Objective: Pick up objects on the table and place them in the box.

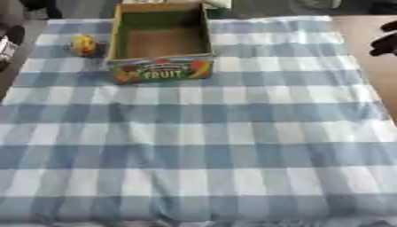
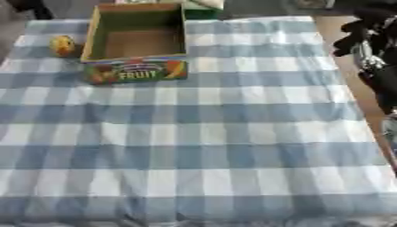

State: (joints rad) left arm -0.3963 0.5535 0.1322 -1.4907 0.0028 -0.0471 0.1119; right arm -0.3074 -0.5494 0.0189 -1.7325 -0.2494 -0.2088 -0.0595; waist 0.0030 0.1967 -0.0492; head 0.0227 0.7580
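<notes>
Small round yellow fruit-like object [image 1: 83, 45] is sitting on the blue-white check cloth [image 1: 232, 133] just left of the open cardboard fruit box [image 1: 161, 71], prob. light, smooth, rolling easily, so wrapping its sides; right hand [image 2: 364, 35] is hanging at right edge, fingers can't tell; left hand partly showing at left edge.

My right hand [image 2: 358, 33] and the arm behind it show along the right edge as a mass of black, lumpy and irregular in outline. On the forearm [image 2: 371, 60] a pale silver-grey patch breaks up the black, perhaps a metal joint or bracket, though I cannot make out its shape. Further down my arm there is silver-grey again. In the left eye view only a small black piece of me shows at the right edge.
</notes>
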